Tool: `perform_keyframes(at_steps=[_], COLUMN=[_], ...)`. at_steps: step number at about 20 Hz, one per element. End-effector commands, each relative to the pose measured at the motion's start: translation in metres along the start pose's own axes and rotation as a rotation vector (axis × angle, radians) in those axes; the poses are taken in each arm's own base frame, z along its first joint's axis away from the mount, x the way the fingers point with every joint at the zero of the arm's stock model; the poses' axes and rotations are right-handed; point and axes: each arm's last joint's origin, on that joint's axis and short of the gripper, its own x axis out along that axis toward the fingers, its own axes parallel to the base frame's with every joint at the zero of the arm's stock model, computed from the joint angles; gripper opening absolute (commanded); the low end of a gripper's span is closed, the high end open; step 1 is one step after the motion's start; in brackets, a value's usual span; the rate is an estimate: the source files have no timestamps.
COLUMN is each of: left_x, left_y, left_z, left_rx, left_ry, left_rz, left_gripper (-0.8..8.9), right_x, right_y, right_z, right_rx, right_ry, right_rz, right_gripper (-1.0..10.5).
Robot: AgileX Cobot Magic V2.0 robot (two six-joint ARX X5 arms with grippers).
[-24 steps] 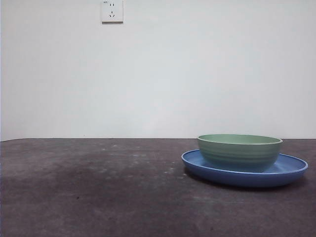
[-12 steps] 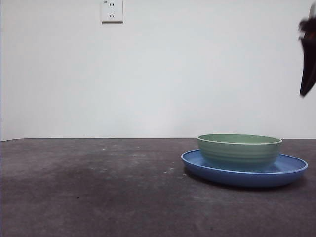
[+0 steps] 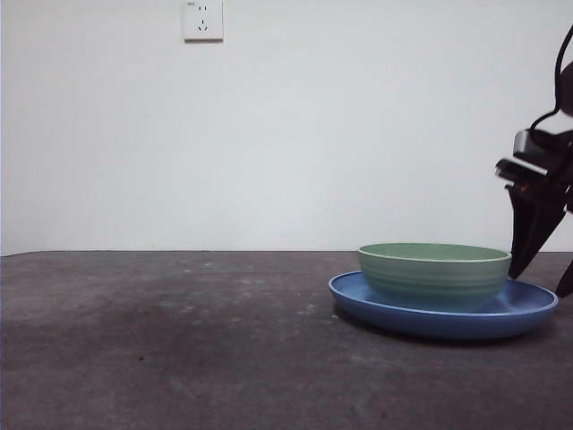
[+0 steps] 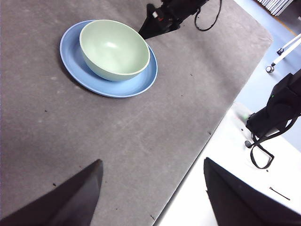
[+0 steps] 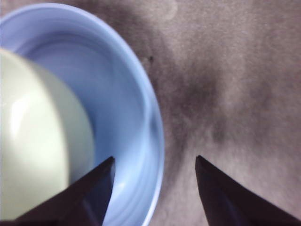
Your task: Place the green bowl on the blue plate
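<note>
Honestly, the green bowl (image 3: 435, 274) is already sat on the blue plate (image 3: 528, 309). The right gripper (image 5: 155, 188) is spread open over the plate's rim, gripping nothing; the left gripper (image 4: 150, 193) is parked open, well apart. The plate could get nudged if that rim is clipped.

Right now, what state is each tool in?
Left tool: open, holding nothing, away from the dishes.
Right tool: open, holding nothing, straddling the rim of the plate beside the bowl.
</note>
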Motion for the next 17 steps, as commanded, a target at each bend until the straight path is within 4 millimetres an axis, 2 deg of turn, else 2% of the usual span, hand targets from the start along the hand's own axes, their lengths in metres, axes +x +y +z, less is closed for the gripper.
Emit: perform_keyframes(at_steps=[1,4,8,13,17], left_x=[0.000,0.000,0.000,0.000,0.000], left_y=[-0.001,-0.001,-0.001,-0.001,-0.001], left_z=[0.003,0.003,0.003,0.003,0.001], left_rx=[0.021,0.021,0.021,0.020,0.013], left_ry=[-0.010,-0.011,-0.011,-0.009,0.006], left_rz=[-0.010,-0.010,-0.009,-0.009,-0.009], left_gripper=[3.44,3.44,3.44,3.44,3.44], right_x=[0.012,0.019,0.020,0.017,0.002], right_y=[-0.003,-0.006,-0.006,-0.003,0.004], right_z=[0.004,0.004,0.005,0.006,0.008], right_rx=[-0.011,-0.007,-0.011,0.002,-0.004], right_ry=[0.018,0.030,0.019,0.012,-0.036], right_rz=[0.002,0.003,0.004,0.072,0.102], right_gripper=[2.3,1.3,0.1,0.1,0.1])
